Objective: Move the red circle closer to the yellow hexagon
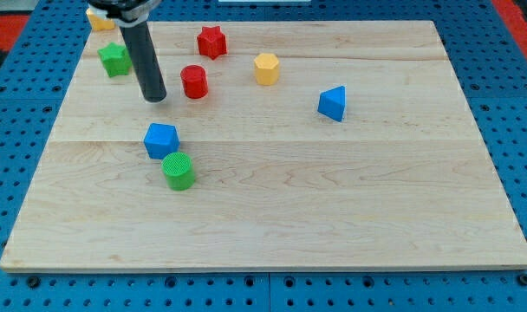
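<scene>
The red circle [194,81] stands upright on the wooden board [333,191] in the upper left part. The yellow hexagon [266,68] sits to its right and slightly higher, a block's width or so apart. My tip [155,97] touches the board just left of the red circle, with a small gap between them. The dark rod rises from it toward the view's top.
A red star [211,41] lies above the red circle. A green star [115,59] and a yellow block [99,19] are at the top left. A blue block [161,139] and green circle [178,170] lie below my tip. A blue triangle [333,102] is right of centre.
</scene>
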You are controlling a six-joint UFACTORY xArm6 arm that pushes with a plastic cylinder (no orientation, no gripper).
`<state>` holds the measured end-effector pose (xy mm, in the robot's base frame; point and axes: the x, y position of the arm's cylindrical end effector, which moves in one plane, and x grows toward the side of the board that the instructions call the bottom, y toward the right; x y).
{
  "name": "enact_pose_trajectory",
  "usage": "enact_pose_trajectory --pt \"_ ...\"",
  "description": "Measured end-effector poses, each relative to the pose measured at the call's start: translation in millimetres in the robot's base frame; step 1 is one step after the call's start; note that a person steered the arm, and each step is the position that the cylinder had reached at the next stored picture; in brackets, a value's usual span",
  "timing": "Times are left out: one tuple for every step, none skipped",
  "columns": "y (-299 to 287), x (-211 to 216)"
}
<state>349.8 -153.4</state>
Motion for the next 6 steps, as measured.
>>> enact_pose_trajectory --pt "30.5 -5.7" --pt "43.5 -6.3" --pt "43.5 -24.8" --pt "57.3 -52.6" --pt "64.2 -62.7" --pt "50.8 -54.3"
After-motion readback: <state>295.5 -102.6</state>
